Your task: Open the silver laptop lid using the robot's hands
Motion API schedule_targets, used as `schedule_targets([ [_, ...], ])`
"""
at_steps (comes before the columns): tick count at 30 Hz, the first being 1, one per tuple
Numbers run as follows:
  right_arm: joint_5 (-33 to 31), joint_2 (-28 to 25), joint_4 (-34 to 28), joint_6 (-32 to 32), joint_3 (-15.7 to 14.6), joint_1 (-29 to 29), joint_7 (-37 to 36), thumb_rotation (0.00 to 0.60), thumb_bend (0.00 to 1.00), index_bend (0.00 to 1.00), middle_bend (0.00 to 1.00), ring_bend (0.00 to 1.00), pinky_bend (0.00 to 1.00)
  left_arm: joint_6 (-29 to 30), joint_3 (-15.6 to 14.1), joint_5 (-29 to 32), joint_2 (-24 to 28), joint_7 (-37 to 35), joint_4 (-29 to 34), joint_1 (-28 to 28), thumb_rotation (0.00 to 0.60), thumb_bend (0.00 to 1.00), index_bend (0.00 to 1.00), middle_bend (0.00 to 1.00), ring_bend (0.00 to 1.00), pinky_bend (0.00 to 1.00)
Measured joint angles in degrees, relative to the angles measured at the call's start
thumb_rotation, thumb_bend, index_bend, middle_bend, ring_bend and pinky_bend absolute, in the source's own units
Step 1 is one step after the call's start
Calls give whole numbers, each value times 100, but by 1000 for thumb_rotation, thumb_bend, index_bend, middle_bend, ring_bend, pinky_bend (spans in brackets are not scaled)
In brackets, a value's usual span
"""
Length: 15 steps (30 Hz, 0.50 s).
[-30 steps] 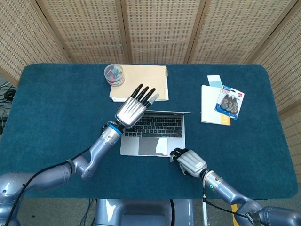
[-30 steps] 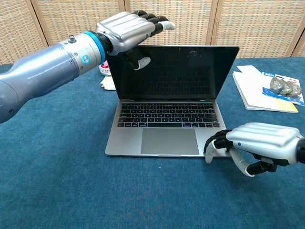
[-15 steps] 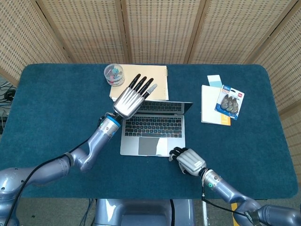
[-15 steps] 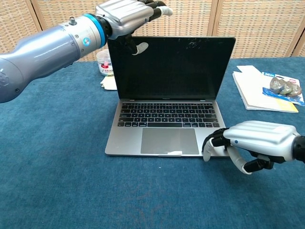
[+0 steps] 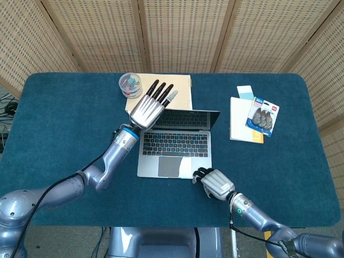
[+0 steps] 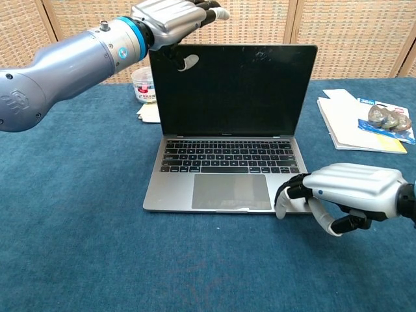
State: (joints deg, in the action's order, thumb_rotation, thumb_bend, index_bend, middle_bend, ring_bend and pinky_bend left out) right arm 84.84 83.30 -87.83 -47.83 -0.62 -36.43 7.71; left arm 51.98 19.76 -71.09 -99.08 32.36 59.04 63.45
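Observation:
The silver laptop stands open in the middle of the blue table, its dark lid upright and leaning slightly back. My left hand is at the lid's top left corner. Its straight fingers reach over the top edge and its thumb lies on the screen side, so the corner sits between them. My right hand is at the base's front right corner, fingers curled, with the fingertips down at the front edge.
A clear plastic tub and a tan notebook lie just behind the lid. To the right lie a white booklet and a blister packet. Wicker screens close off the far side.
The lid has swung further up and back, and my left hand has risen and moved away with its top corner. My right hand has stayed on the base's corner.

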Motion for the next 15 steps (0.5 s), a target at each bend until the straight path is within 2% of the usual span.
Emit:
schedule_targets([
  [15,-67,-17,-83,-50,-43,-6,124,600,1000,299,204,150,267,31,3,282,-175,44,-415,134,600,480,0,0,0,0],
])
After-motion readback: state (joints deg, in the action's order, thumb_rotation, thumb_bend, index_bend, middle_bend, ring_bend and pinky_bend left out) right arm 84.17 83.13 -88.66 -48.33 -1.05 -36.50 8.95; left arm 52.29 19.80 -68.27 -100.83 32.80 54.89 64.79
